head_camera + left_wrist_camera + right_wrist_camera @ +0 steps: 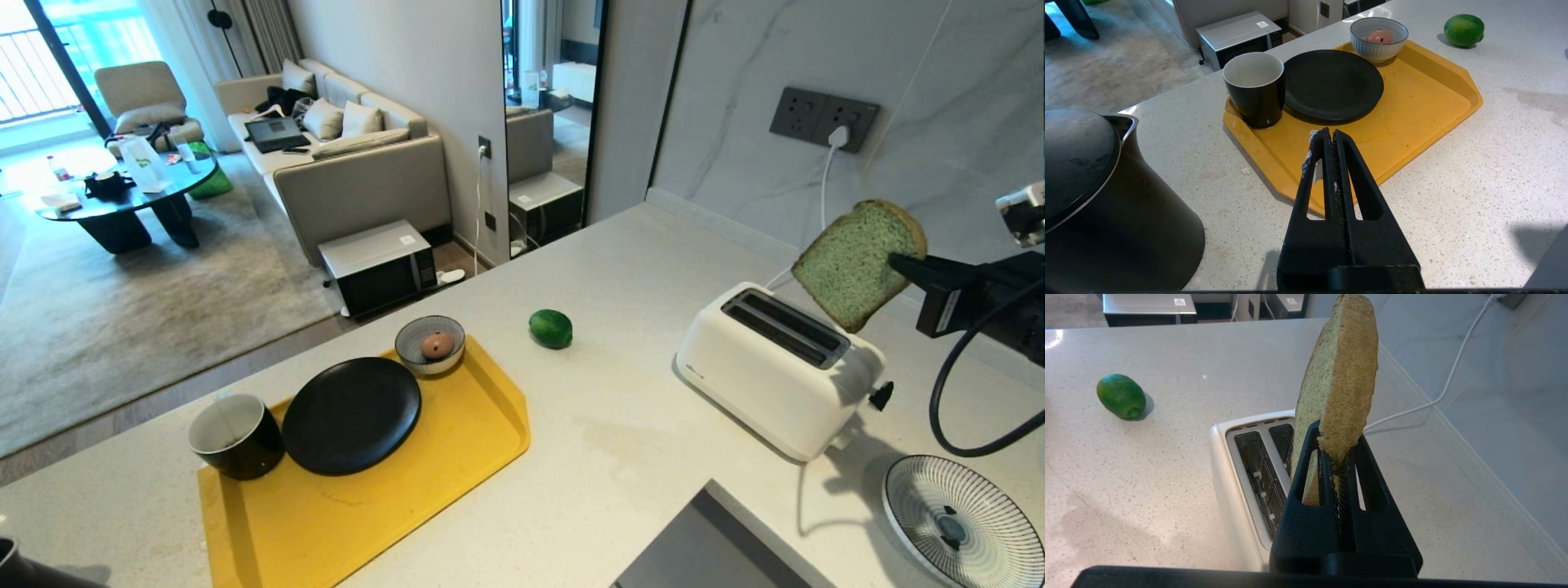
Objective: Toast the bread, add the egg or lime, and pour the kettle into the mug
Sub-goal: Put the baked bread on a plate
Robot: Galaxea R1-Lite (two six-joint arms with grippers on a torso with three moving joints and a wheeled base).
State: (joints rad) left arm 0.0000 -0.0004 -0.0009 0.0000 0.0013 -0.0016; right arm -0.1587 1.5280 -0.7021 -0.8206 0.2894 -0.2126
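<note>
My right gripper (898, 265) (1336, 435) is shut on the bread (853, 261) (1337, 379), a pale green slice with a brown crust, held tilted in the air just above the white toaster (775, 367) (1237, 465) and its two open slots. The lime (550, 328) (1121, 395) (1464, 30) lies on the counter left of the toaster. An egg (438, 345) (1379, 37) sits in a small striped bowl (411, 347) on the yellow tray (424, 498). The mug (237, 434) (1254, 88) stands on the tray's left corner. My left gripper (1329, 132) is shut and empty near the tray's front edge, beside the kettle (1094, 204).
A black plate (351, 415) (1331, 83) lies on the tray between mug and bowl. A striped plate (963, 514) sits at the counter's front right. The toaster's white cord (824, 175) runs to a wall socket. The counter's far edge drops to a living room.
</note>
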